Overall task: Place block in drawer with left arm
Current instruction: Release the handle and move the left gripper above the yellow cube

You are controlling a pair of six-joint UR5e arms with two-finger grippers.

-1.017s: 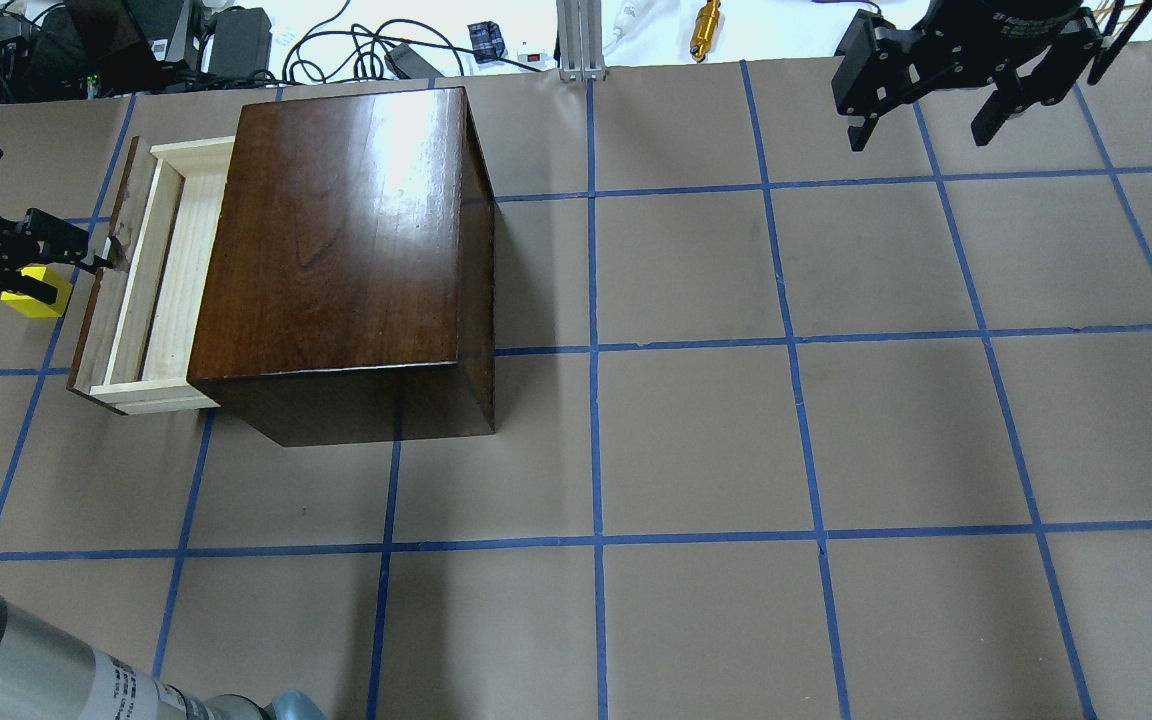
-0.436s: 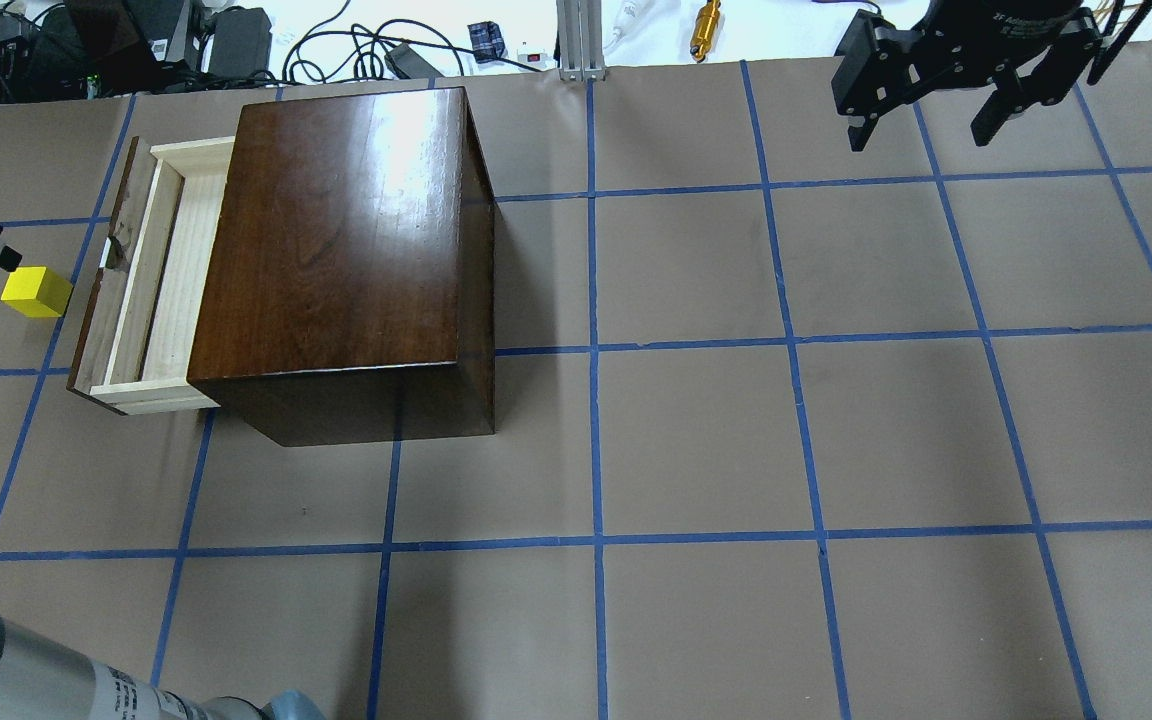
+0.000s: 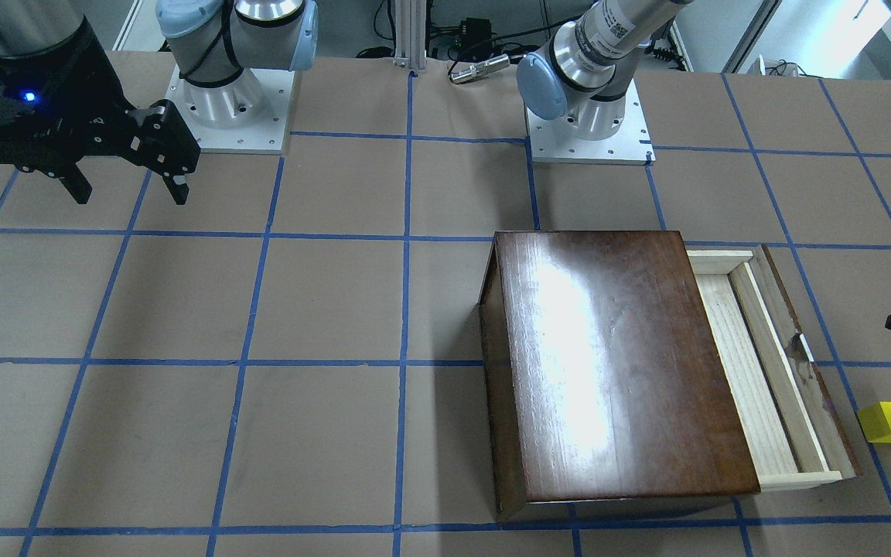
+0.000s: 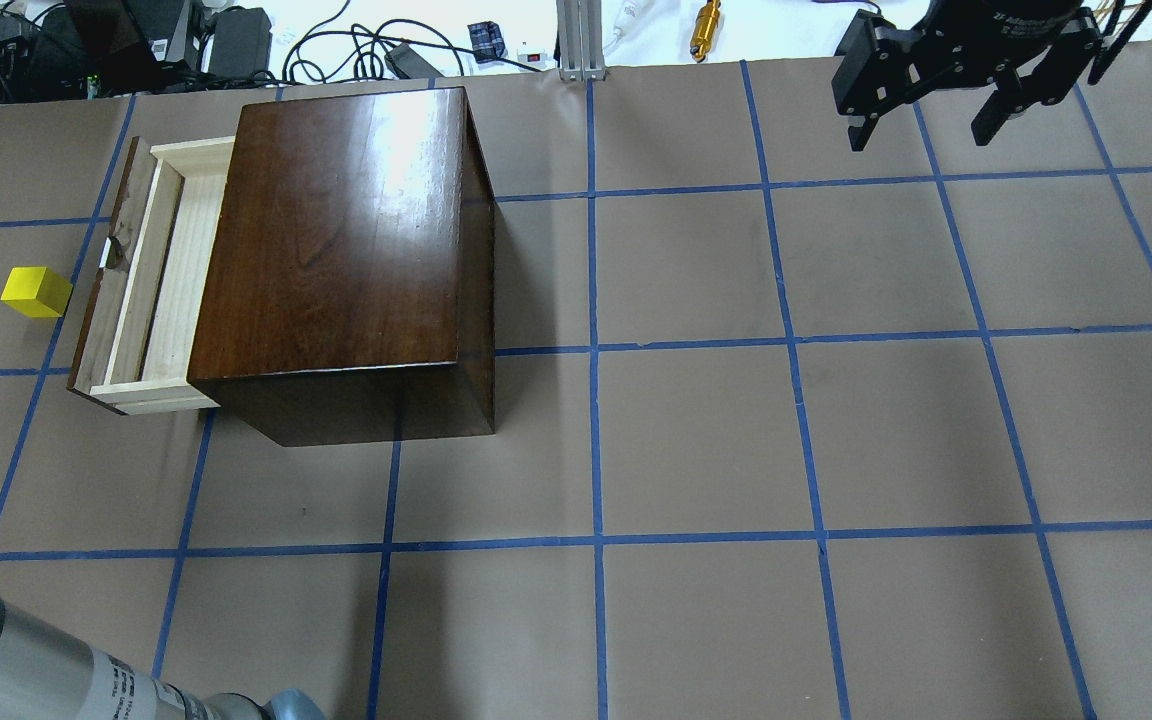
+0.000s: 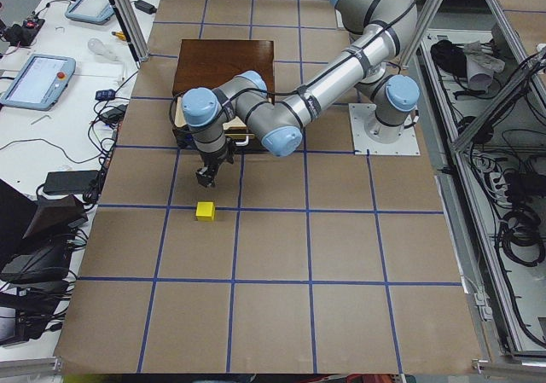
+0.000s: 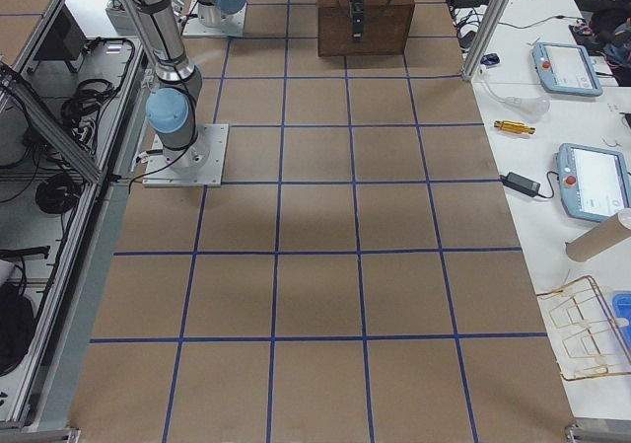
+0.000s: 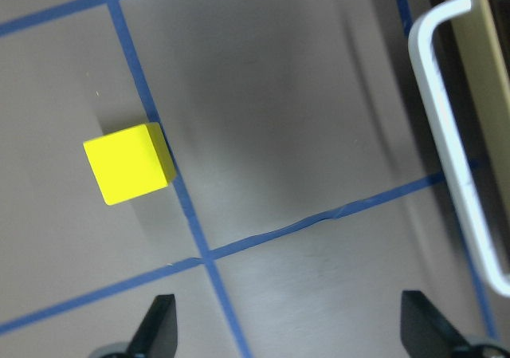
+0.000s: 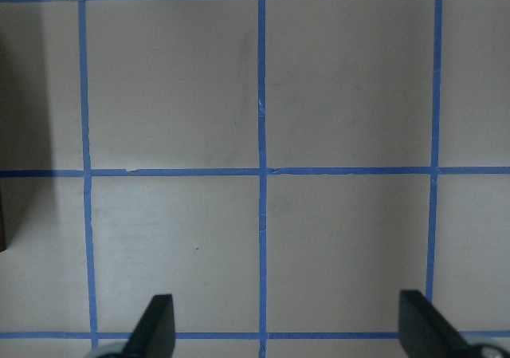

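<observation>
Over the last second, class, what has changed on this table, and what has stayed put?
The left gripper backed away from the white handle of the drawer, sliding toward the overhead view's left edge, past the block; its jaws stand open and empty. The block, the open drawer, the cabinet and the right gripper stayed where they were.

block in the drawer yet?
No, the block sits outside the open drawer, beside its dark front.

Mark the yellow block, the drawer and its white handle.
block (image 4: 38,286): overhead exterior view, top face.
drawer (image 4: 181,265): overhead exterior view, bare pale floor.
white handle (image 7: 445,135): left wrist view, middle of the bar.
</observation>
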